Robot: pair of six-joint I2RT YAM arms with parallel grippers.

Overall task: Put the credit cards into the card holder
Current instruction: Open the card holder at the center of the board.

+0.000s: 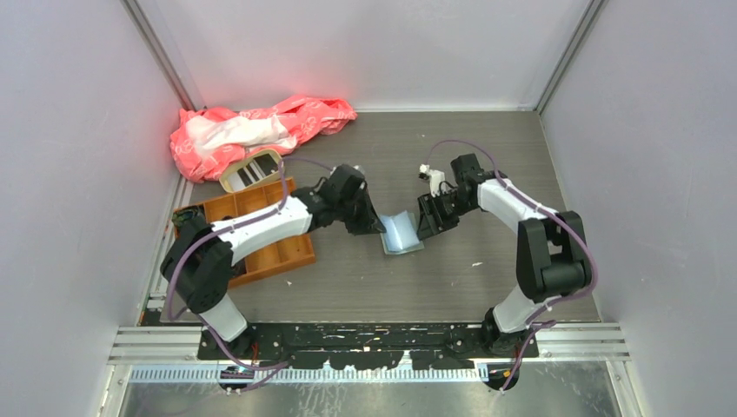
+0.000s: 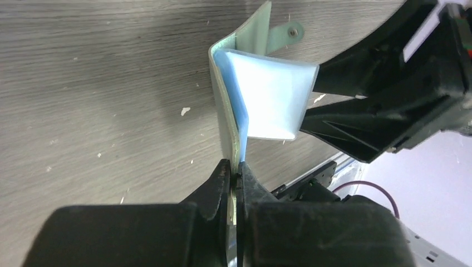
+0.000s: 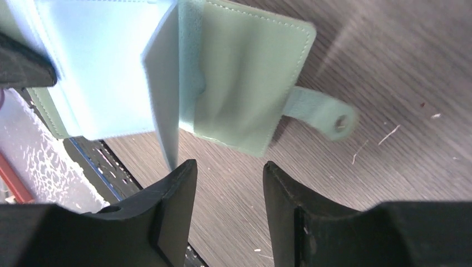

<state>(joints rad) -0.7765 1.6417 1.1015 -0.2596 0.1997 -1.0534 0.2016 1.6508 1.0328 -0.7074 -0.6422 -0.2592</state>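
**Left gripper (image 2: 236, 169) clamped on the card holder (image 2: 261, 94); right gripper (image 3: 229, 169) agape beside it**

Left wrist view, bottom centre: the two fingers are pressed together on the edge of the sage-green cover and a pale blue pocket leaf. The card holder is held at the centre of the top view above the grey wood-grain table (image 1: 487, 156), folded open, with one half flat and the other raised. Its snap tab (image 3: 328, 114) sticks out above the table at the right of the right wrist view. The right gripper's jaws stand apart with nothing between them, and one pale leaf hangs just beside the finger at the left of that view. Upper left of the top view: credit cards (image 1: 254, 170), dark and pale, in a beige tray (image 1: 228, 181). An orange compartment tray (image 1: 295, 252) lies below it and a pink plastic bag (image 1: 252, 130) above.
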